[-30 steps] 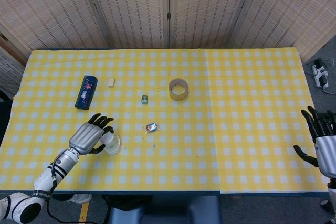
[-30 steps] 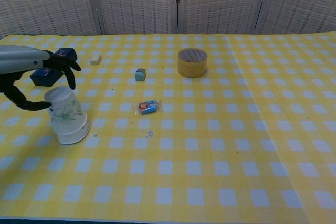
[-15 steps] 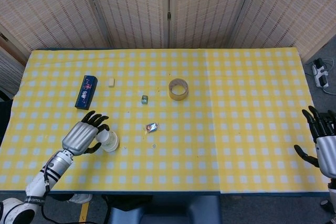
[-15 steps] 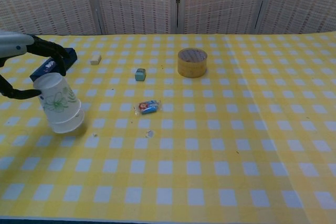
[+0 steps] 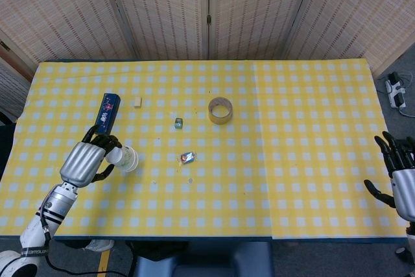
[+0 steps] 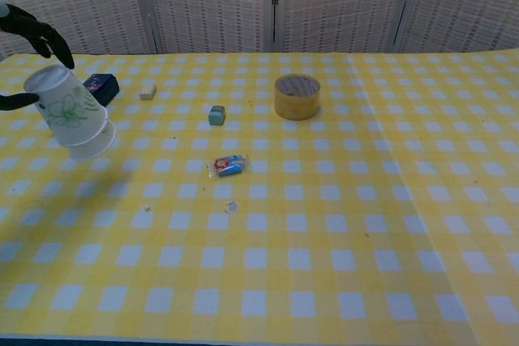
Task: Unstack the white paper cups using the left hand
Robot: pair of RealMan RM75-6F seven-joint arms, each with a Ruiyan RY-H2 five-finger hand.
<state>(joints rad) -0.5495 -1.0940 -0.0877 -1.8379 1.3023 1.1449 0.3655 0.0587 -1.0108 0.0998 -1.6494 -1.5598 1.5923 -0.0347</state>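
Observation:
My left hand (image 5: 83, 162) holds a stack of white paper cups (image 6: 71, 112) with a green flower print, lifted off the yellow checked table (image 5: 272, 160) and tilted. In the chest view the fingers (image 6: 36, 32) and thumb wrap its closed end at the far left edge, and the open rim points down and to the right. The head view shows the cup stack (image 5: 123, 158) sticking out to the right of the left hand. My right hand (image 5: 401, 174) hovers by the table's right edge, fingers spread, holding nothing.
A dark blue box (image 5: 106, 113) lies just beyond the left hand. A small beige block (image 5: 137, 101), a small green cube (image 5: 178, 122), a wrapped candy (image 5: 187, 157) and a roll of tape (image 5: 220, 110) sit mid-table. Folding screens stand behind.
The left hand has lifted the cup stack off the table and carried it up and to the left, tilting it further. The right hand has barely moved.

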